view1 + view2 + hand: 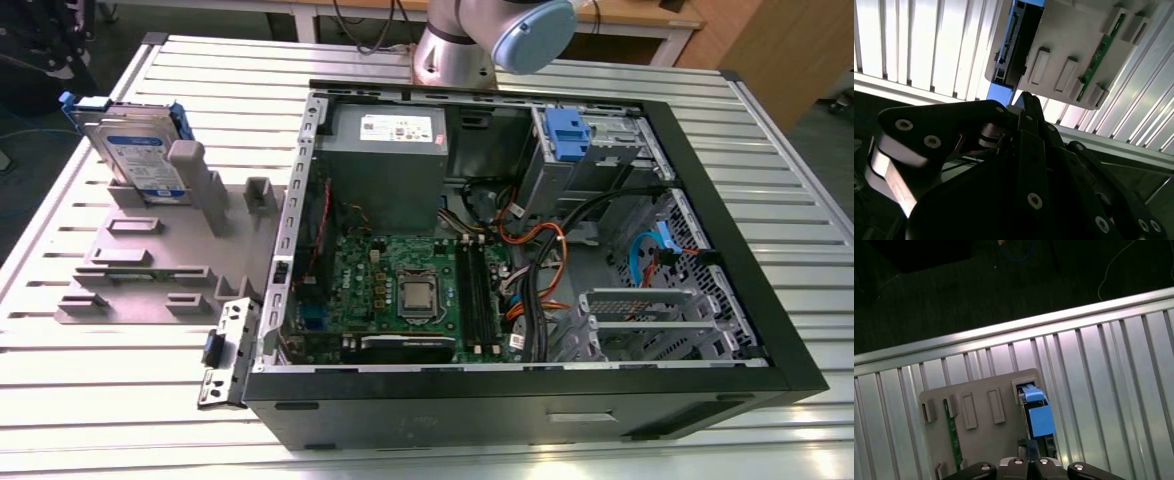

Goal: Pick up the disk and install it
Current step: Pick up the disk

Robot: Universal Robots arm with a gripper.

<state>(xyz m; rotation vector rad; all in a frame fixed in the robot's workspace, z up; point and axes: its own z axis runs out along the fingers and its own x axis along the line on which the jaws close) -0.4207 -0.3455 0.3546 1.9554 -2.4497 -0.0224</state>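
Here the gripper (1025, 98), narrow and empty, hangs with the disk (1040, 421) ahead of its tips (upright in the grey fixture (1006, 435)); a sound grasp wants jaws opened, centred.

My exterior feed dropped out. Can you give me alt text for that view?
The disk stands upright in a grey fixture at the exterior view's left, on a slatted metal table. Beside it lies an open computer case with its motherboard exposed, and the arm's base rises beyond the case.
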